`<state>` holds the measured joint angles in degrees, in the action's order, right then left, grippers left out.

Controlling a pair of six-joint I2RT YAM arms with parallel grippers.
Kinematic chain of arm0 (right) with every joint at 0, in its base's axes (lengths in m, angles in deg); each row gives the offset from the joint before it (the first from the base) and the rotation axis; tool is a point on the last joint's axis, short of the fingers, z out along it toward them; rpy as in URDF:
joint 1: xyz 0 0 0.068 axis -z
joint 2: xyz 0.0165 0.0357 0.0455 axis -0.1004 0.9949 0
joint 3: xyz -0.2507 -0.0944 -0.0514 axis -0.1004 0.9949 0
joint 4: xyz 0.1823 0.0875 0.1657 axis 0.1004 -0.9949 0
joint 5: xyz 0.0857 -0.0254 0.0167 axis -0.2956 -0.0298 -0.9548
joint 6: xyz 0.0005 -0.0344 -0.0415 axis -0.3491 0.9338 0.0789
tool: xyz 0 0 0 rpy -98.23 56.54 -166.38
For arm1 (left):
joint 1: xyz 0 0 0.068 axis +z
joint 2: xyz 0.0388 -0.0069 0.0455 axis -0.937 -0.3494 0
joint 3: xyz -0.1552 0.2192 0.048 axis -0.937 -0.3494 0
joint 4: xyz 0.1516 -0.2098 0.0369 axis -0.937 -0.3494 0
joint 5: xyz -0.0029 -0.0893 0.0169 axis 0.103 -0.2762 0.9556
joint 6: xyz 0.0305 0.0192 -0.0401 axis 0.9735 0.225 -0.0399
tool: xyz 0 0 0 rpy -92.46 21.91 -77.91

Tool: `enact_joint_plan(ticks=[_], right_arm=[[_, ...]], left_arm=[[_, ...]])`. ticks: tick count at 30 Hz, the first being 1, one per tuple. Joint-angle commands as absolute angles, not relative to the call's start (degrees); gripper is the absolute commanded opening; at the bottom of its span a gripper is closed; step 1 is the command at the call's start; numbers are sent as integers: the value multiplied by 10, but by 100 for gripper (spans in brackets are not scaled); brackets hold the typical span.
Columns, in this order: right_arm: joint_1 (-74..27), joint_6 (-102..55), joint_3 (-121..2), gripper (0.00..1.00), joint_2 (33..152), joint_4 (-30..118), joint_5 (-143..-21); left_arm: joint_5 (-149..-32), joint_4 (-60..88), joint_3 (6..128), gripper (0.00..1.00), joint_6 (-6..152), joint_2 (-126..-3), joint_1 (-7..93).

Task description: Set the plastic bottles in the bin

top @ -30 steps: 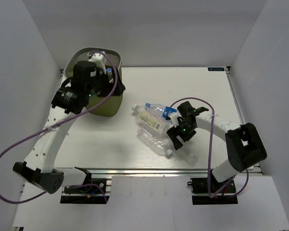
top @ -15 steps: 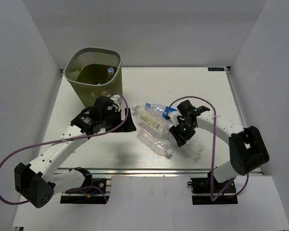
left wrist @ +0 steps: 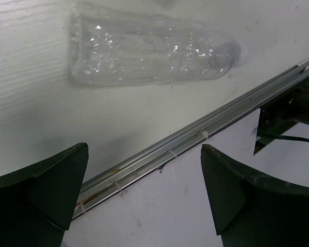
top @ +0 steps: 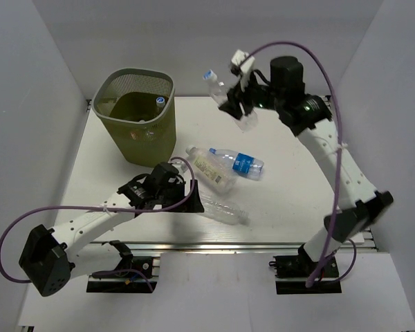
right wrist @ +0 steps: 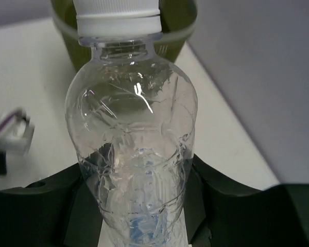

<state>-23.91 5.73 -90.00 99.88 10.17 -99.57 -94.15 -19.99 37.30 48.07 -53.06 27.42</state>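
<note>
Jaws of my right gripper [right wrist: 144, 211] are pinching a clear bottle [right wrist: 135, 128] low on its body, partly closed around it, with the white cap pointing toward the bin [top: 149, 138]. I am holding it high above the far edge of the table [top: 297, 180], well right of the grey rim and not over the opening. Letting go here is risking a miss. The bottle is looking light and springy, and is likely to bounce off the rim or roll away. Its thin, crinkled wall may be giving under the squeeze, so a slip or twist in the grip is possible on the way across. The bin, olive mesh tapering downward, is looking light too, and a knock in passing could tip it.

My left gripper [left wrist: 144, 190] is hanging wide open, holding nothing, low over the table near a plain bottle [left wrist: 149, 49]. That one is ribbed, dented and glossy, lying on its side by the near rail [left wrist: 195, 136]. Beyond it a cream-labelled bottle [top: 211, 168] and a blue-labelled bottle [top: 241, 163] are lying close together, apparently touching, both round and prone to rolling. One capped bottle [top: 158, 102] is showing inside the bin.
</note>
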Motion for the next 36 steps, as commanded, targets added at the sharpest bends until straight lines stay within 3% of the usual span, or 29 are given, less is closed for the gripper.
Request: enact_joint_plan(ticks=[1,11,14,19,20,21,26,27,36], right_arm=[[-262,-41,-975,18,1082,284,-1041],[-347,-161,-1121,17,1252,686,-1040],[-376,-180,-1193,17,1286,711,-1034],[-415,-176,-1183,20,1348,782,-977],[-414,-201,-1189,23,1359,787,-968],[-414,-208,-1192,33,1380,792,-963],[-418,-224,-1255,65,1464,795,-944],[-418,-219,-1254,88,1468,789,-945],[-398,-129,-1194,90,1363,734,-905]], left_arm=[[-918,-170,372,100,454,-521,251],[-880,-204,338,100,386,-478,209],[-866,-219,332,100,373,-463,197],[-861,-221,308,100,347,-442,186],[-856,-221,308,100,347,-442,186],[-856,-221,308,100,342,-449,181],[-856,-209,313,100,336,-460,170],[-856,-209,313,100,336,-467,170],[-789,-183,373,100,303,-530,159]])
